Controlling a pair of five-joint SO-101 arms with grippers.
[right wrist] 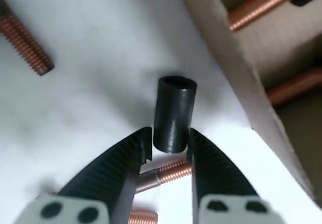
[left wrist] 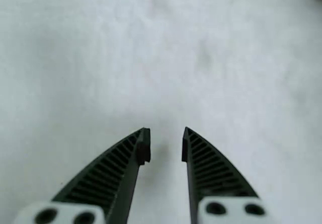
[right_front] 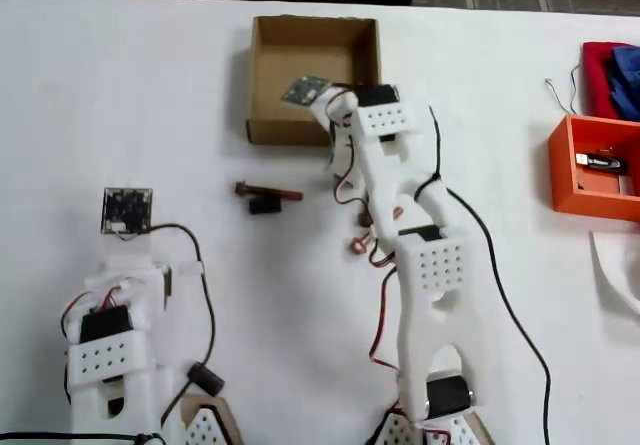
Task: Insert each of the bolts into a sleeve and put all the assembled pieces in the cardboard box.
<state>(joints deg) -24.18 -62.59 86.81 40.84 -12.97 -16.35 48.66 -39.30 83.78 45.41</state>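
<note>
My right gripper (right wrist: 168,144) is shut on the lower end of a black sleeve (right wrist: 174,112), just outside the near wall of the cardboard box (right wrist: 227,42). Two copper bolts, one in a black sleeve (right wrist: 261,2) and another (right wrist: 296,85), lie inside the box. Under the held sleeve a loose bolt (right wrist: 163,173) rests on the table, and another bolt (right wrist: 25,42) lies farther off. In the high view the right arm (right_front: 385,155) stretches to the box (right_front: 262,75). My left gripper (left wrist: 166,146) hovers open over bare white table, at the near left (right_front: 127,211).
A bolt with a black sleeve beside it (right_front: 267,196) lies between the two arms. Small bolts (right_front: 360,237) sit against the right arm. An orange tray (right_front: 592,173) and red and blue cloth (right_front: 610,70) are at the right edge. Cables trail from both arms.
</note>
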